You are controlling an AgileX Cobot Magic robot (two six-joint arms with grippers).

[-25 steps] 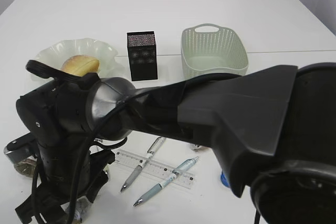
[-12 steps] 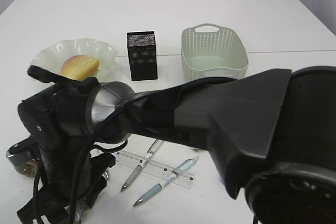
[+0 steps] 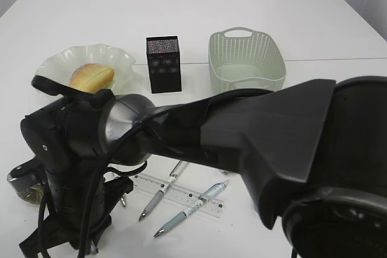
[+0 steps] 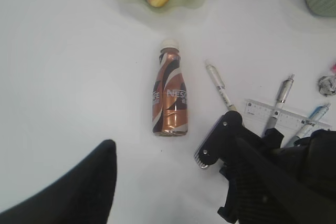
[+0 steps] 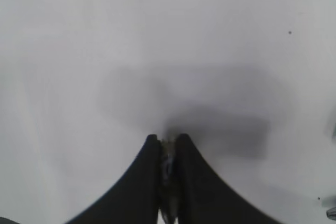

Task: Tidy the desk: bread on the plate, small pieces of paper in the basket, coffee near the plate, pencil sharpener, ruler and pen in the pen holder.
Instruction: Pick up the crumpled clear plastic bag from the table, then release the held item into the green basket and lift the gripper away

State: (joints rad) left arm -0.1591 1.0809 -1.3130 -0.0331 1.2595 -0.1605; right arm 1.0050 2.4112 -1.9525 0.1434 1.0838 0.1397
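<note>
My right arm reaches across the exterior view to the front left. Its gripper [image 5: 168,148] is shut on a thin grey piece of paper just above the table, and it also shows in the left wrist view [image 4: 223,140]. The coffee bottle [image 4: 169,98] lies on its side just left of it, cap towards the plate [image 3: 121,61], which holds the bread [image 3: 92,77]. My left gripper [image 4: 173,198] hangs open and empty high above. Three pens [image 4: 220,85] [image 4: 281,98] [image 4: 314,120] lie by and on the ruler [image 4: 286,118]. The black pen holder [image 3: 163,63] and the basket [image 3: 246,58] stand behind. The pencil sharpener is hidden.
A crumpled paper ball [image 4: 328,84] lies right of the pens. The right arm's bulk [image 3: 260,149] hides most of the table front in the exterior view. The bottle's end [image 3: 21,188] shows at the far left there.
The right arm's wrist has sunk slightly towards the table at the front left. The scrap seen at its fingers earlier still shows in the exterior view.
</note>
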